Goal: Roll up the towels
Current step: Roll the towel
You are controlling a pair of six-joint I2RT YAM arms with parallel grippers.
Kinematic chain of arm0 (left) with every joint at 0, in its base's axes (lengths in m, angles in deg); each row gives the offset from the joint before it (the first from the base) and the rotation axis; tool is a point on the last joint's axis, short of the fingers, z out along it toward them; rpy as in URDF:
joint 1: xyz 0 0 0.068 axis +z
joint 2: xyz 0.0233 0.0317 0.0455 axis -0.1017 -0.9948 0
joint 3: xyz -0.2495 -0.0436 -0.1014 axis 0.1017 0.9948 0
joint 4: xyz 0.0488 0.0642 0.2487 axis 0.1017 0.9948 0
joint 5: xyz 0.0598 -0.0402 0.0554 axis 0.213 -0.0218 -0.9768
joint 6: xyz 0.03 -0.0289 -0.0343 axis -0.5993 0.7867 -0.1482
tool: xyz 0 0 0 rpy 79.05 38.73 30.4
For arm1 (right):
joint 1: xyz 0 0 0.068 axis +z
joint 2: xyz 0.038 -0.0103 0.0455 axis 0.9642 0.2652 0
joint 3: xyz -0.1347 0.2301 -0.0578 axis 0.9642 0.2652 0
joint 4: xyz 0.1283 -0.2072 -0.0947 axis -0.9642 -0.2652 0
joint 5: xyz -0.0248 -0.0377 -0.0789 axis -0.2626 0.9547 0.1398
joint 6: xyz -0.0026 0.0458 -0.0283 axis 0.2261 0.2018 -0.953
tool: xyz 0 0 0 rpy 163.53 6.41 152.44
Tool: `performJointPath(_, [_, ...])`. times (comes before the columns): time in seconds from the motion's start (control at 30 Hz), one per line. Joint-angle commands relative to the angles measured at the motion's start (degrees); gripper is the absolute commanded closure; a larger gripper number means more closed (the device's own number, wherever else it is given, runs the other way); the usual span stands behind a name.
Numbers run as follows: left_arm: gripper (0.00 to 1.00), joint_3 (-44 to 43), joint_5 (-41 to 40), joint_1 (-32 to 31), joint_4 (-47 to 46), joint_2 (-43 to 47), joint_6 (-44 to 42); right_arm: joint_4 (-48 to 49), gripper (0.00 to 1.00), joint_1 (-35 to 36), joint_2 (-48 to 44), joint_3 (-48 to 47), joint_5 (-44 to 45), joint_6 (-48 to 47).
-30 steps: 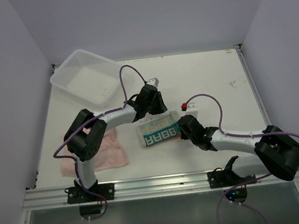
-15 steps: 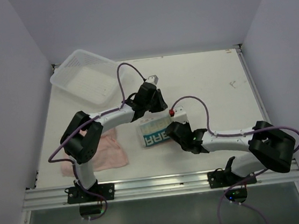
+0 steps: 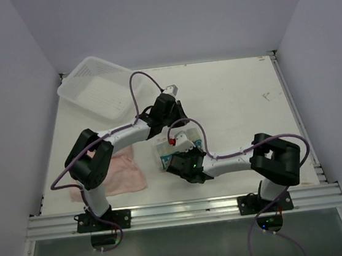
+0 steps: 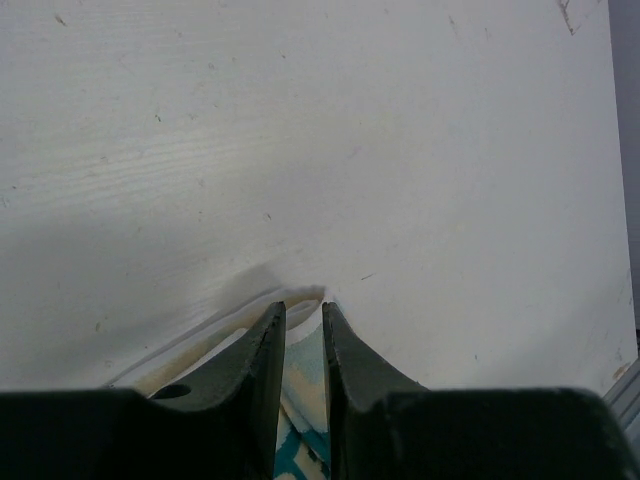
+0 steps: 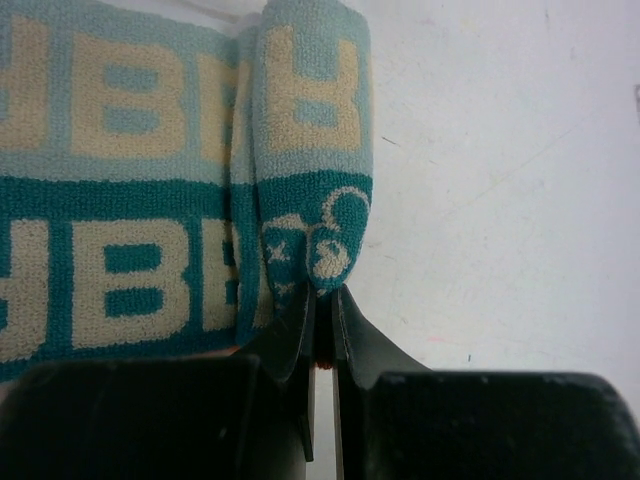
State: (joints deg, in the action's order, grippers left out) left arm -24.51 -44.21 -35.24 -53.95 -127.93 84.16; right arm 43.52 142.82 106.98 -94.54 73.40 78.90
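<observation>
The teal and white printed towel (image 3: 163, 148) lies mid-table, mostly hidden under both arms. In the right wrist view its lettered face (image 5: 120, 200) fills the left, with a rolled-over edge (image 5: 310, 150) standing up from it. My right gripper (image 5: 322, 300) (image 3: 173, 157) is shut on that rolled edge. My left gripper (image 4: 303, 312) (image 3: 175, 125) is above the towel's far corner (image 4: 300, 385), its jaws nearly together. The plain pink towel (image 3: 127, 176) lies flat at the near left, partly under the left arm.
A white mesh basket (image 3: 95, 90) stands at the far left corner, tilted against the wall. The right arm stretches low across the table's near side from its base (image 3: 274, 165). Purple cables loop above both arms.
My right arm has swept left across the printed towel, carrying its edge over so that less of the lettered face shows. The left gripper has stayed above the far corner.
</observation>
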Motion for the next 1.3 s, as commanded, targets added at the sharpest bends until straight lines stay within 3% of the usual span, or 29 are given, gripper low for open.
performJointPath(0.0, [0.75,0.9,0.7,0.6,-2.1,3.5,-0.4,-5.9,1.0,1.8,4.0,-5.1,6.9,1.2])
performJointPath(0.47, [0.76,4.8,3.4,0.6,-4.6,6.0,-0.4,-16.0,1.0,6.0,18.8,-15.9,10.0,-0.4])
performJointPath(0.73, [0.78,7.3,5.0,0.6,-6.4,8.1,-1.4,-17.8,1.0,6.9,22.4,-19.5,9.1,-2.3])
performJointPath(1.27, [0.82,12.2,15.7,0.4,-11.2,5.7,-2.4,-20.5,1.0,7.2,26.5,-23.3,7.6,-2.5])
